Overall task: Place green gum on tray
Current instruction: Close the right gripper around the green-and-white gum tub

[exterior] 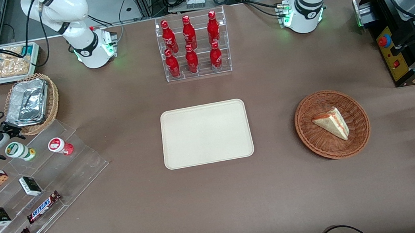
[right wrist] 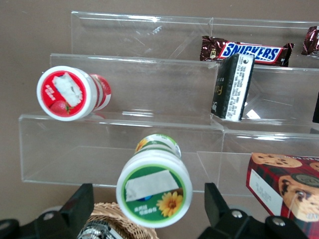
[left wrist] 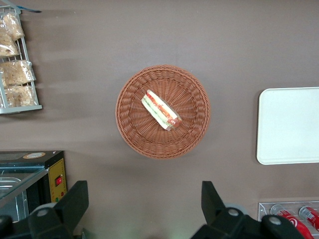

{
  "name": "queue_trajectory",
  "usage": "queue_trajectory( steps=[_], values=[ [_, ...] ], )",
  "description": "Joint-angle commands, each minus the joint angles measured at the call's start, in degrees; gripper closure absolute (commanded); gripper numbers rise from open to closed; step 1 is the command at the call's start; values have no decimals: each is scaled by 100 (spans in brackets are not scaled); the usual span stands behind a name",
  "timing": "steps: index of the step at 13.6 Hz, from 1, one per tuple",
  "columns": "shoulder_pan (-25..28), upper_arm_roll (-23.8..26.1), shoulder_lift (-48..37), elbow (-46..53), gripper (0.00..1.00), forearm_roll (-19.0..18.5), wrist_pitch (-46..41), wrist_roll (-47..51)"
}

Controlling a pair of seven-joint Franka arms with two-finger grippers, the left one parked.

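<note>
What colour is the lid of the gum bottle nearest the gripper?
Green and white, with a sunflower: the green gum, just ahead of the open gripper. Right wrist view shows it best.

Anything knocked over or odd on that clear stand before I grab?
Nothing spilled or damaged. The green gum and red gum lie on their sides on the stand. The gripper, open, straddles the green gum.

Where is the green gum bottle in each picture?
Front view: green gum lies on the clear stand, beside the red-lidded bottle, just ahead of the open gripper.
Right wrist view: green gum, same red-lidded bottle nearby.
Left wrist view: not in it.
</note>
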Motion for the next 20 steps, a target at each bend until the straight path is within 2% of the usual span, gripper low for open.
queue_trajectory(
  steps=[1, 6, 11, 14, 20],
  values=[
    [-1, 11, 27, -13, 100, 89, 146, -40],
    [8, 28, -43, 65, 100, 89, 32, 13],
    [130, 90, -122, 504, 100, 89, -583, 188],
    [385, 90, -140, 619, 100, 80, -890, 758],
    [1429, 90, -175, 866, 100, 71, -1428, 2549]
  ],
)
